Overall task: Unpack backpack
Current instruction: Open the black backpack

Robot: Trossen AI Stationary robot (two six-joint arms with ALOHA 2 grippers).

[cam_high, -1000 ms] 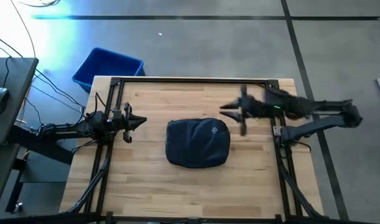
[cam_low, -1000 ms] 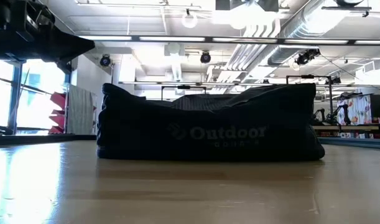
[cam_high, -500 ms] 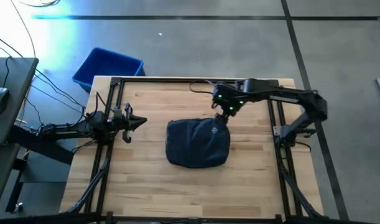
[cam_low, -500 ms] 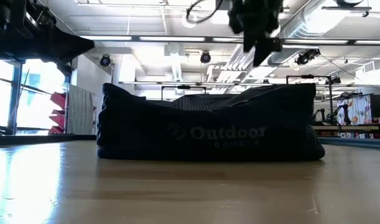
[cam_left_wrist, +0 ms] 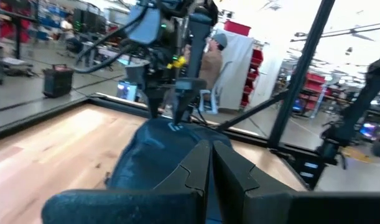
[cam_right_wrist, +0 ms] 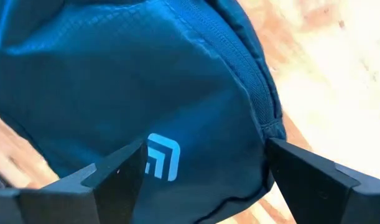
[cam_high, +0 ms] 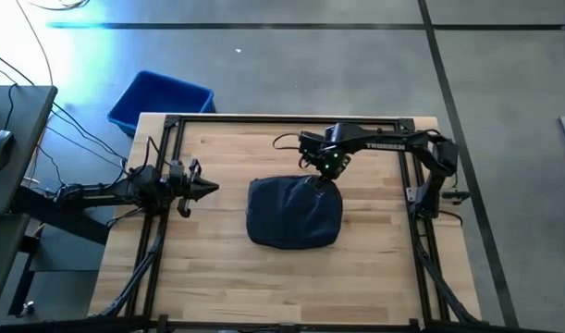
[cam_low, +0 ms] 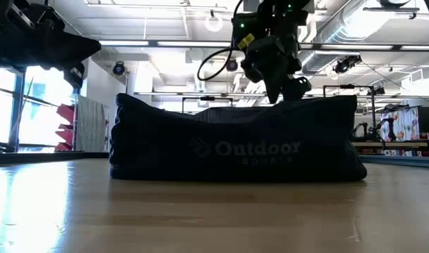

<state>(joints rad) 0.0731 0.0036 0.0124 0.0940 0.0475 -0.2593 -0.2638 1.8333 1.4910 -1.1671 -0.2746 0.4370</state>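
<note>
backpack [cam_high: 294, 211]: one, lying flat near the middle of the table [cam_high: 374, 268], a little toward the far edge; its zipper looks closed, so I judge nothing has come out yet.
zipper [cam_right_wrist: 242, 59]: one seam curving round the bag's edge beside the white logo [cam_right_wrist: 162, 157]; I take it for what I must open first.
right gripper [cam_high: 325, 172]: mine, poised over the bag's far right corner, fingers spread wide to either side of the logo and holding nothing; I am here, I judge, to catch the zipper end or a fold of fabric.
left gripper [cam_high: 205, 187]: one, fingers pressed together and empty, waiting near the table's left edge, pointed at the bag and apart from it.
blue bin [cam_high: 160, 99]: one, on the floor beyond the far left corner, probably for the contents.
arms: two.
</note>
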